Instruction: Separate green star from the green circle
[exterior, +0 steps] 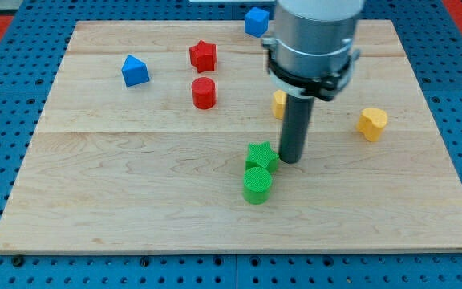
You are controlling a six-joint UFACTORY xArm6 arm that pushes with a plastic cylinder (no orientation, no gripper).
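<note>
green star (261, 155) sits touching the green circle (257, 185), star on the far side, mid-board. my tip (290, 160) is bare, holding nothing, just right of the star. i'd push the star left and far, keeping clear of the circle.

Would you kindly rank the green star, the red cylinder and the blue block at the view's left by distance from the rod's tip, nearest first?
From my tip:
1. Green star, just to its left.
2. Red cylinder, up and left.
3. Blue block, far upper left.
</note>
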